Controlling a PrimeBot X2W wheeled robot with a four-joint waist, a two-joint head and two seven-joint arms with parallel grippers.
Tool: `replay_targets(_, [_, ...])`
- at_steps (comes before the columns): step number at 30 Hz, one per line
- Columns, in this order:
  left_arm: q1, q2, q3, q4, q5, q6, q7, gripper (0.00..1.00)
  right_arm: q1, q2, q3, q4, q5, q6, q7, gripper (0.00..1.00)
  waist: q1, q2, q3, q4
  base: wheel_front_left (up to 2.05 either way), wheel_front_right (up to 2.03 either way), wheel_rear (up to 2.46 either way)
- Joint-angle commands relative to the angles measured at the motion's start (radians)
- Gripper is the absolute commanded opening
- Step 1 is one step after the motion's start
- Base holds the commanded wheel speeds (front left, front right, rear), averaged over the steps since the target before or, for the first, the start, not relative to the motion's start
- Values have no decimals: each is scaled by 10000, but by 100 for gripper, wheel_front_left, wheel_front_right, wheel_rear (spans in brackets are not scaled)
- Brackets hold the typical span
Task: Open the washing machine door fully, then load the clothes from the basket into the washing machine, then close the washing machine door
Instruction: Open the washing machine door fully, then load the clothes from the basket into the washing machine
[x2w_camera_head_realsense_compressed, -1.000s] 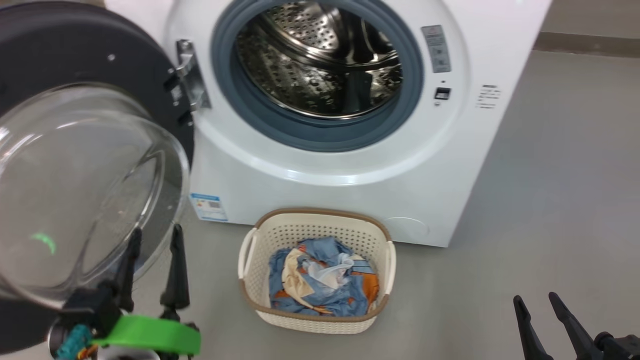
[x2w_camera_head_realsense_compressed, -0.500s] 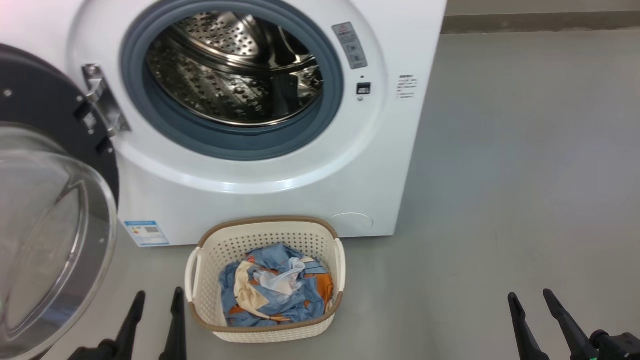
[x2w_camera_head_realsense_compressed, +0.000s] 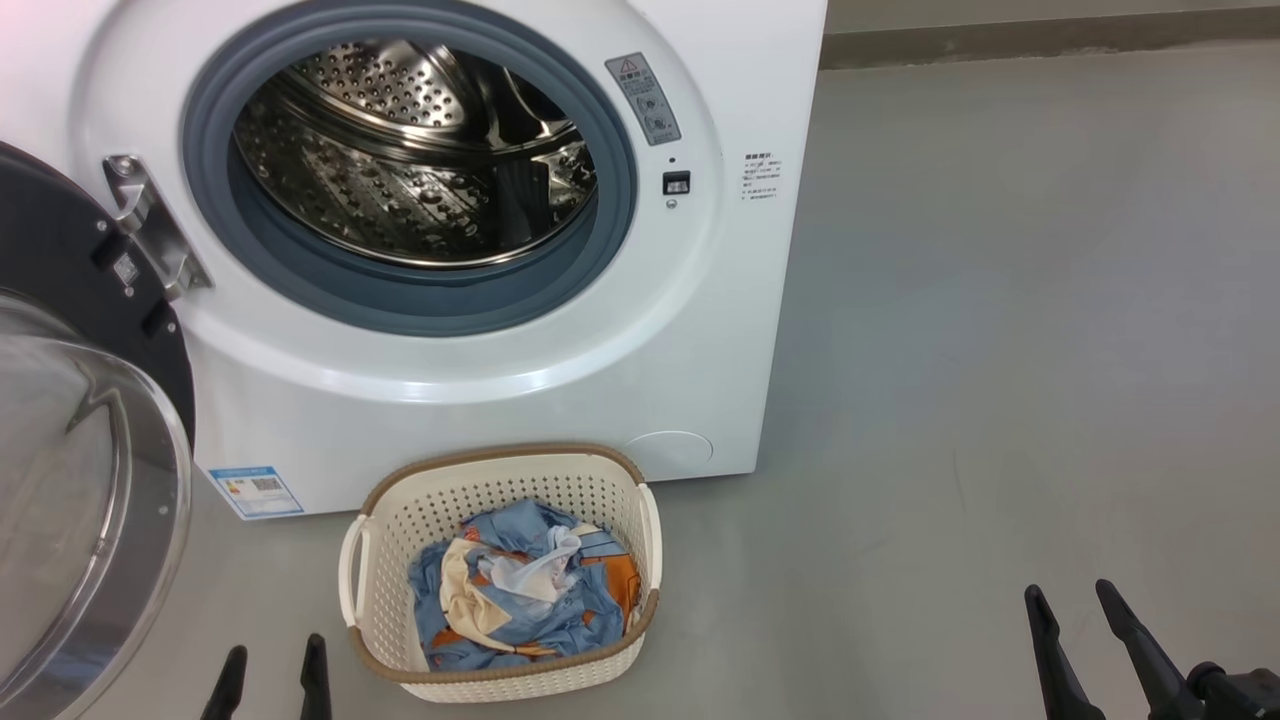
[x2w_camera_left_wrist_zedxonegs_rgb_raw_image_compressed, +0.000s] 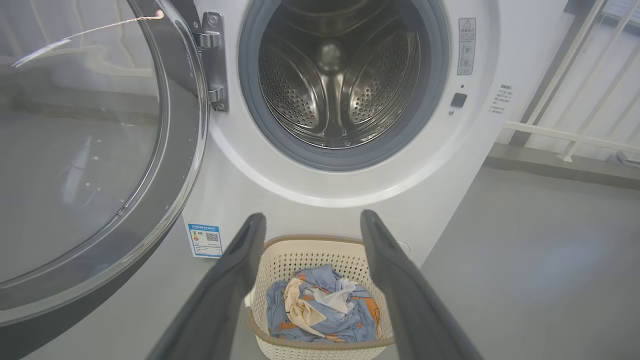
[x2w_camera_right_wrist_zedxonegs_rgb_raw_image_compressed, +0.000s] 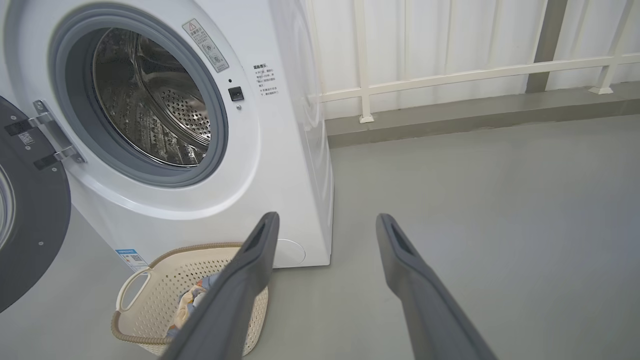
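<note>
One big white front-loading washing machine (x2w_camera_head_realsense_compressed: 450, 410) stands on the grey floor (x2w_camera_head_realsense_compressed: 1000, 350), its one large round door with a glossy black rim and bulging clear glass window (x2w_camera_head_realsense_compressed: 80, 450) swung wide open to the left on a single metal hinge (x2w_camera_head_realsense_compressed: 150, 235). The grey rubber gasket ring (x2w_camera_head_realsense_compressed: 300, 290) frames a perforated steel drum (x2w_camera_head_realsense_compressed: 400, 170) with no cloth showing inside it. One blue label sticker (x2w_camera_head_realsense_compressed: 255, 490) sits low on the machine's front. Just in front of the machine stands one small cream-white perforated plastic basket with a brown rim (x2w_camera_head_realsense_compressed: 500, 452) and two side handles. All the clothes (x2w_camera_head_realsense_compressed: 520, 590) lie in it as one crumpled heap of light blue, orange-brown, cream and white fabric; how many pieces cannot be told. Two grippers show, each with two long dark fingers spread apart and holding nothing: the left gripper (x2w_camera_head_realsense_compressed: 275, 665) low beside the basket's left end, the right gripper (x2w_camera_head_realsense_compressed: 1070, 592) well apart over bare floor.
</note>
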Motion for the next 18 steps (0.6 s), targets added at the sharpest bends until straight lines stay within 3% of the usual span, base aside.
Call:
replay_targets(1, [-64, 50, 409, -327, 130, -19, -128, 100, -149, -102, 190, -234, -180, 16, -120, 100, 0, 0, -39, 15, 0, 0, 0])
replay_targets(18, [186, 22, 446, -537, 36, -22, -129, 100, -20, -58, -67, -136, -205, 16, -120, 100, 0, 0, -186, 168, 0, 0, 0])
